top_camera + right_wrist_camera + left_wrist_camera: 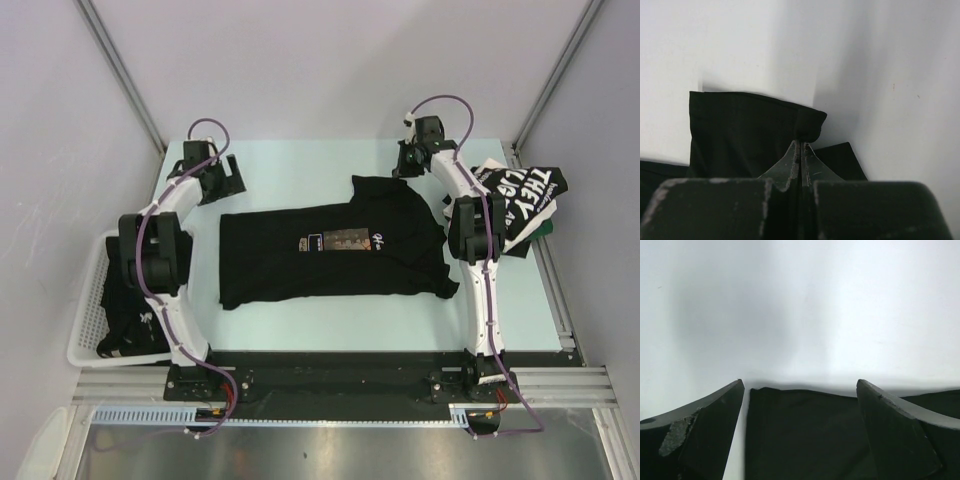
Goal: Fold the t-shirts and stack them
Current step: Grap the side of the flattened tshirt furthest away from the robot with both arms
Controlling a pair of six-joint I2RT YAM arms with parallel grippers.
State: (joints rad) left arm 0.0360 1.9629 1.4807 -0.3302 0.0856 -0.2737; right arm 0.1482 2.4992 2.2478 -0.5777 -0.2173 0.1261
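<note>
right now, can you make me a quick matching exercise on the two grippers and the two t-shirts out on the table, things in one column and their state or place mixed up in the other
Column A
1. left gripper
2. right gripper
3. t-shirt with the chest print
4. t-shirt with white lettering

Column B
a. bunched up at the right edge of the table
b. jaws wide open
c. spread flat in the middle of the table
d. jaws closed together

Pairs: 1-b, 2-d, 3-c, 4-a
</note>
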